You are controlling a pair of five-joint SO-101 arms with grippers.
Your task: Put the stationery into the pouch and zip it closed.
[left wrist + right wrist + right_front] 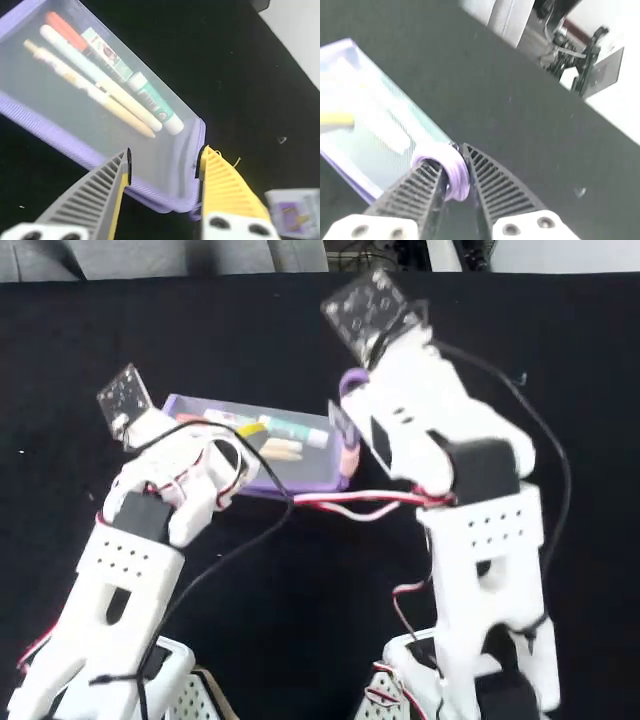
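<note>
A purple mesh pouch [300,472] lies mid-table, and through its side I see several pens and a teal-and-white stick [152,102]. My left gripper [162,167] is open, its grey and yellow fingers [220,182] straddling one end of the pouch [75,100]; from above it sits at the pouch's near edge [238,462]. My right gripper [454,172] is shut on the purple zip pull loop [451,167] at the same end of the pouch. The high view shows that loop [351,381] just above the pouch's right end, under the right gripper [352,405].
Black cloth [300,330] covers the table, with open room behind and in front of the pouch. Red and white cables [350,502] run between the arms just in front of the pouch. A small white-and-purple item [292,212] lies beside the left gripper.
</note>
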